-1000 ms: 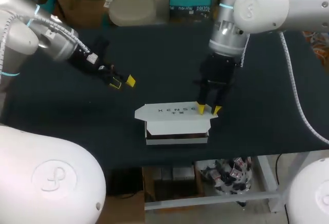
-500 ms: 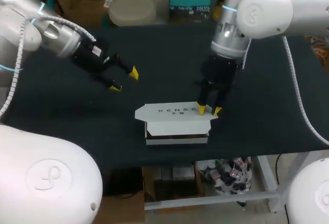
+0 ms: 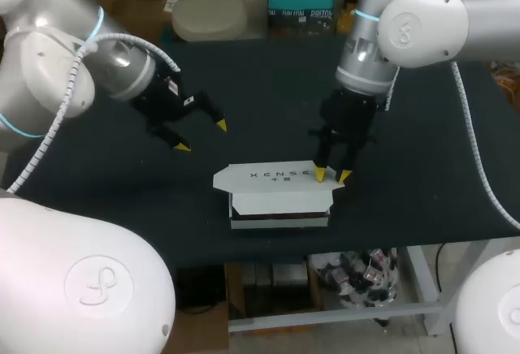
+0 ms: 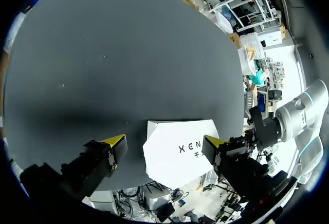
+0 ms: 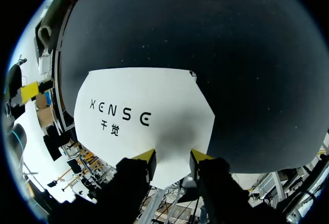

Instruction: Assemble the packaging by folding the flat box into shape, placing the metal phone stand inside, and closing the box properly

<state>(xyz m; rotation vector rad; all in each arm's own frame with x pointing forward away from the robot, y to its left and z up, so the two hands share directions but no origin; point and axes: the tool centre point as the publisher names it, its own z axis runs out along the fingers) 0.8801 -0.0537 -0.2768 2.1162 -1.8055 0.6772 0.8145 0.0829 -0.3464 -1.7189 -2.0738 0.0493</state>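
The white box [image 3: 276,196] sits on the dark table [image 3: 422,167] near its front edge, its printed lid lying flat across the top, with the lid's left end sticking out past the body. The right arm [image 3: 370,53] comes in from the right and drops almost straight down, wrist vertical. Its tool [image 3: 331,176] points at the right end of the lid, the two yellow tips only a narrow gap apart and right at the lid's edge. From here I cannot tell whether they actually press on the card. The left arm [image 3: 114,70] reaches in from the left and is bent at the elbow. Its tool [image 3: 201,135] is angled down toward the box and spread wide, with nothing between the fingers. It hangs over bare table behind and to the left of the box, apart from it.
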